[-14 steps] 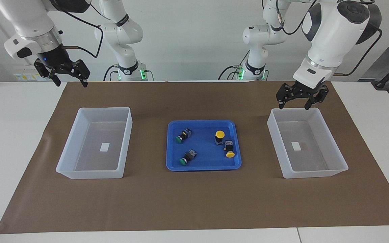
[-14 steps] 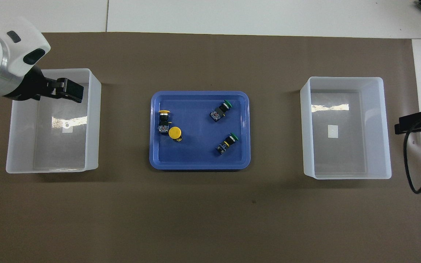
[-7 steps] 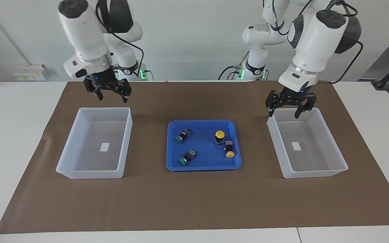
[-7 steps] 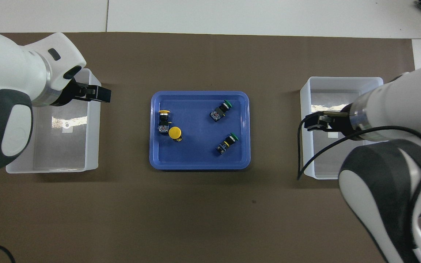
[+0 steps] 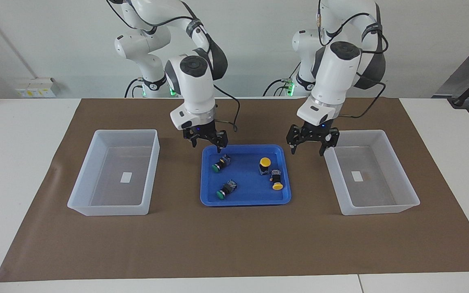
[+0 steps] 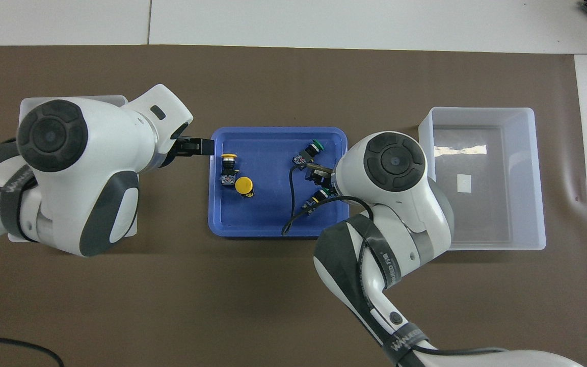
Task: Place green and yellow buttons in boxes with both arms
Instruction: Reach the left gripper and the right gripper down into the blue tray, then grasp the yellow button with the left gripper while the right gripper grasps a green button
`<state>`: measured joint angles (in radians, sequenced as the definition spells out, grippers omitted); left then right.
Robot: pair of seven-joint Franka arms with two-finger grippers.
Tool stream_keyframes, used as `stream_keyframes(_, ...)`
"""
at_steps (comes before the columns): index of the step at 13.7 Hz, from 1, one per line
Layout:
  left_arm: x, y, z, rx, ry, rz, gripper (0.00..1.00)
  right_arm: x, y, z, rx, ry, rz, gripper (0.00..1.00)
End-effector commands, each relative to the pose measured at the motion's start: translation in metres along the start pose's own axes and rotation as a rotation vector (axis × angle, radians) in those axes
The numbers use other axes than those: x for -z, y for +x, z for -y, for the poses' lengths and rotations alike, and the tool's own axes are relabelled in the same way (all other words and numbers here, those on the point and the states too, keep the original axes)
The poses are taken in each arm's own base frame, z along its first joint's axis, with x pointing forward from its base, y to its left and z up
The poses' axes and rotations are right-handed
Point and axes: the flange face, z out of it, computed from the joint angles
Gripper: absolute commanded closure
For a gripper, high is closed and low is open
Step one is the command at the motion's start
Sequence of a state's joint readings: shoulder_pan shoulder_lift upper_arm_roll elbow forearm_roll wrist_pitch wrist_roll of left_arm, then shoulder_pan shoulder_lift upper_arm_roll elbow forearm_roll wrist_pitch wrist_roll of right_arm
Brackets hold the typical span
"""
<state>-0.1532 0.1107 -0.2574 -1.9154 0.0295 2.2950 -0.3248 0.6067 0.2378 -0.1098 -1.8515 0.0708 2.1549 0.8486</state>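
Buttons, four, all lying in the blue tray at the middle of the brown mat; none boxed, so by this count the task is at its start.

- Green button, toward the right arm's end of the tray and nearer the robots; on its side.
- Second green button, same end of the tray, farther from the robots; on its side.
- Yellow button, toward the left arm's end, nearer the robots; cap up.
- Second yellow button, just beside the first and farther from the robots; on its side.
- Box at the right arm's end of the table: holds only a white label.
- Box at the left arm's end: holds only a white label.
- Right gripper: up in the air over the right arm's end of the tray, above the gap between the green buttons; fingers spread, carrying nothing.
- Left gripper: up in the air over the mat between the tray and the box at its own end; fingers spread, carrying nothing.

Outstanding, as a judgement: four pickups and four drops. Greens lie closer to the right arm and yellows to the left, so one colour per arm looks likely. Neither gripper touches a button yet.
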Motion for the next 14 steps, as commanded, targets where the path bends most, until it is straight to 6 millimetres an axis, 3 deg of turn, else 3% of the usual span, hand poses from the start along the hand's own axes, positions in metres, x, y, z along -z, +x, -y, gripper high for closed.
stream_keyframes(1, -0.028, -0.011, -0.007, 0.040, -0.032, -0.038, 0.00, -0.028, 0.004, 0.002, -0.101, 0.062, 0.055, 0.00)
stream_keyframes(5, -0.074, -0.020, -0.037, 0.071, -0.068, -0.025, 0.00, -0.079, -0.003, 0.008, -0.110, 0.055, 0.052, 0.00)
stream_keyframes(8, -0.089, -0.029, -0.049, 0.052, -0.068, 0.003, 0.00, -0.092, -0.005, 0.005, -0.113, 0.044, 0.055, 0.00)
stream_keyframes(9, -0.093, -0.032, -0.048, 0.050, -0.063, 0.017, 0.00, -0.093, -0.005, 0.005, -0.105, 0.041, 0.056, 0.11)
stream_keyframes(11, -0.103, -0.044, -0.052, 0.044, -0.055, 0.043, 0.00, -0.096, -0.005, 0.004, -0.111, 0.037, 0.058, 0.81)
stream_keyframes(12, -0.106, -0.048, -0.052, 0.042, -0.052, 0.052, 0.00, -0.096, -0.006, 0.005, -0.112, 0.036, 0.060, 1.00)
stream_keyframes(14, -0.108, -0.053, -0.053, 0.038, -0.043, 0.070, 0.00, -0.095, -0.006, 0.006, -0.140, 0.044, 0.066, 1.00)
